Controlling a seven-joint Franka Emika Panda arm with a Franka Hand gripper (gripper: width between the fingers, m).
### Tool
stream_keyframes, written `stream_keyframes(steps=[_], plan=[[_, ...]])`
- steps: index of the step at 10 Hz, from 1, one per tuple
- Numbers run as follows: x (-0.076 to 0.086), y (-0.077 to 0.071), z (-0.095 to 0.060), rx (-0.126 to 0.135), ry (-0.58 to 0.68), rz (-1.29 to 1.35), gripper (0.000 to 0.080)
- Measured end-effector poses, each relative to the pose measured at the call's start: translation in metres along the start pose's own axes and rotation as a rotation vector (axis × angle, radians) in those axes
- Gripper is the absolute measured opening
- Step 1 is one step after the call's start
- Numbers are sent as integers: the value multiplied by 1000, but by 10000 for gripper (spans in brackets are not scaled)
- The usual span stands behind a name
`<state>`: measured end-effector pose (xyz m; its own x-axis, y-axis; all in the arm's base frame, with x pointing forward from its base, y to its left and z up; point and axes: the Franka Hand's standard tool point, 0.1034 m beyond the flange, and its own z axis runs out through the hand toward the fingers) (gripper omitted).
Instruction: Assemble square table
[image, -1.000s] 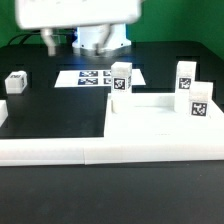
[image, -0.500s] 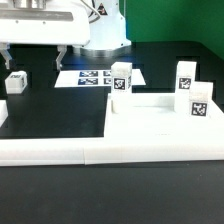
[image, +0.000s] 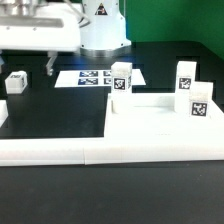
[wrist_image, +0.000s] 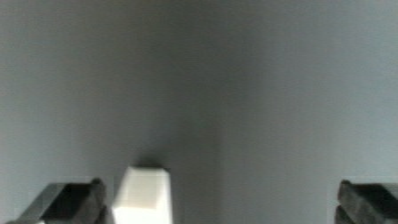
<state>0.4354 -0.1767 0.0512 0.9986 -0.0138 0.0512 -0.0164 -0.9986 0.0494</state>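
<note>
While the gripper (image: 27, 68) hangs with its fingers (wrist_image: 68, 203) spread wide and empty above the dark table (image: 60, 110), I see one small leg block (image: 16, 81) just below it at the exterior view's left. The square slab (image: 160, 125) sits at the exterior view's right with three leg blocks (image: 121, 77) standing along it, near the marker board (image: 92, 77).

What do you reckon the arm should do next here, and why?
Probably lower a little onto the small white leg block at the exterior view's left. The tool hangs open and empty above the dark table, and the wrist view shows a white block between its fingers.
</note>
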Motion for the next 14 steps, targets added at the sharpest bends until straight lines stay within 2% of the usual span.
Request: stream_keyframes(steps=[1,2,3,4,7,8,10,11,12,14], plan=[[-16,15,7,31,-103,-12,649],[-29,34,12,38,-171,-3,649],[-36,37,16,52,-227,11,649],[-32,27,14,69,-299,19,649],[-32,17,16,120,-481,16,649],[-34,18,18,127,-544,3,649],[-60,44,30,96,-770,-60,649],[-69,48,29,82,-829,-75,649],[-74,50,27,79,-884,-75,649],[-72,50,29,75,-878,-78,649]])
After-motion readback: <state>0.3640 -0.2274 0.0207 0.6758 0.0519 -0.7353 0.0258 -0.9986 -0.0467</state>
